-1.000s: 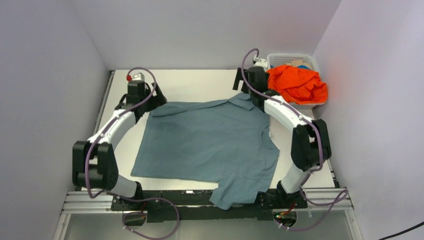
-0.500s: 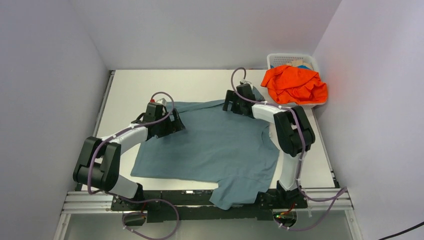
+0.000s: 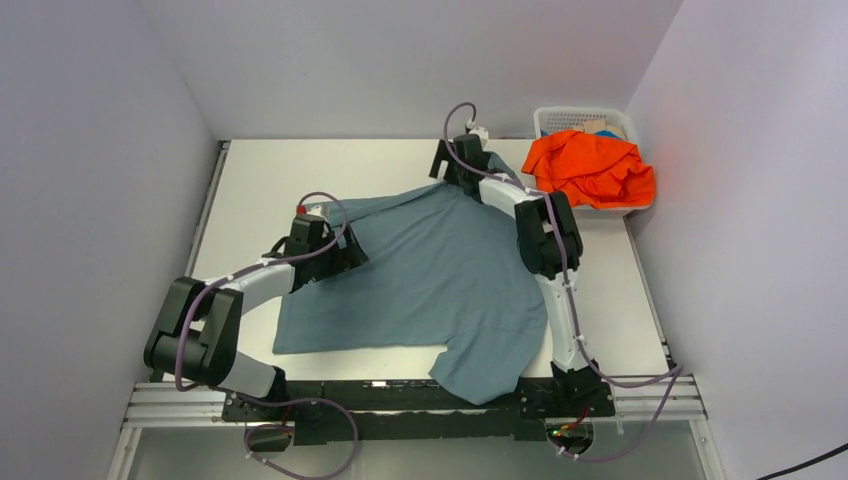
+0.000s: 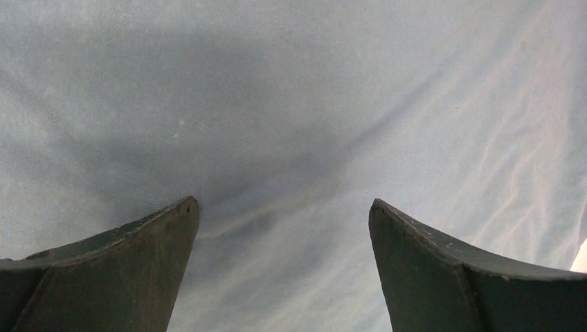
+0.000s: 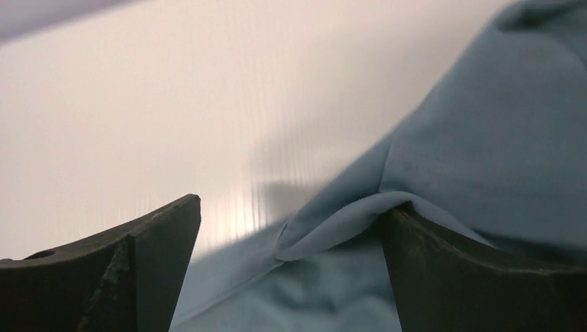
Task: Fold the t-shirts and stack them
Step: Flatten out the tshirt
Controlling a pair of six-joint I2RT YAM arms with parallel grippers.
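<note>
The slate blue-grey t-shirt (image 3: 440, 280) lies spread on the white table, one sleeve hanging over the near edge. My left gripper (image 3: 350, 255) is open and low over the shirt's left part; in the left wrist view (image 4: 284, 204) only fabric (image 4: 291, 104) shows between the fingers. My right gripper (image 3: 445, 170) is open at the shirt's far edge. In the right wrist view (image 5: 291, 207) a raised fold of the shirt (image 5: 346, 221) lies against the right finger (image 5: 471, 277), with bare table beyond. The orange t-shirt (image 3: 590, 170) is bunched in the basket.
A white mesh basket (image 3: 572, 118) stands at the back right corner and holds the orange shirt. White walls close in the table on the left, back and right. Bare table (image 3: 300, 170) shows at the far left.
My right arm has moved down and left to the shirt's far edge. My left gripper came in over the shirt's left part. The shirt has shifted toward the back right.
</note>
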